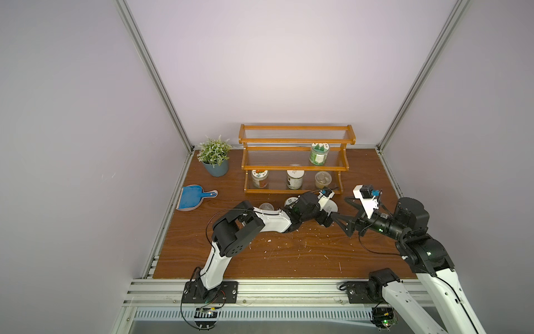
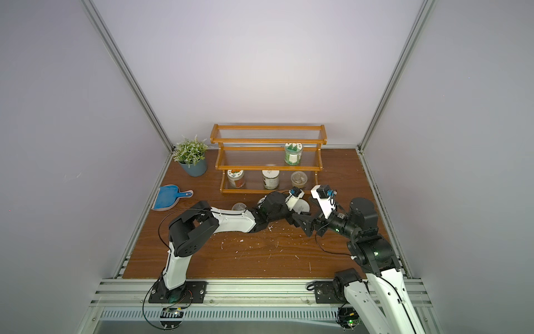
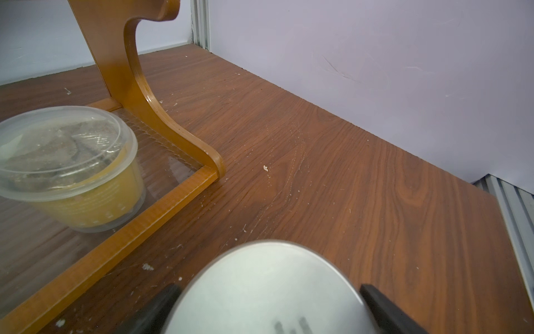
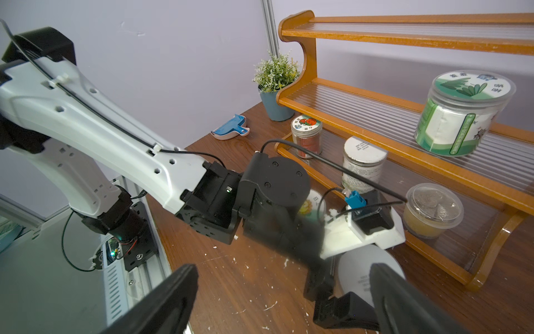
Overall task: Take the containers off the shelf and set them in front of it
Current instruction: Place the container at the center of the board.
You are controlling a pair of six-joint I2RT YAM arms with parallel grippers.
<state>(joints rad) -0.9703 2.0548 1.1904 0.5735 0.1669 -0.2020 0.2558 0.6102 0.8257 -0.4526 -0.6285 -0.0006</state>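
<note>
White crumbs speckle the brown wood-grain desk (image 1: 289, 260); a blue-grey plant pot (image 1: 216, 167) sits in its far left corner, a blue plastic dustpan (image 1: 192, 199) by its left edge. At the far edge stands the orange-brown wooden shelf (image 1: 294, 167), with three clear ribbed tiers. We count seven clear containers — four on it: a green-lidded jar (image 1: 318, 153) on the middle tier; an orange-pictured jar (image 1: 259, 178), a white-lidded jar (image 1: 295, 179) and a clear tub (image 1: 323, 180) on the bottom. Three stand before it, partly behind the left arm (image 1: 260, 222): a clear-lidded tub (image 1: 266, 206), a yellow-pictured jar (image 1: 290, 201), a wide white-lidded jar (image 4: 354, 270). The left gripper (image 3: 268, 290) flanks this last — whether it presses, we cannot tell. The right gripper (image 4: 284, 270), beside it, is spread wide, holding nothing.
</note>
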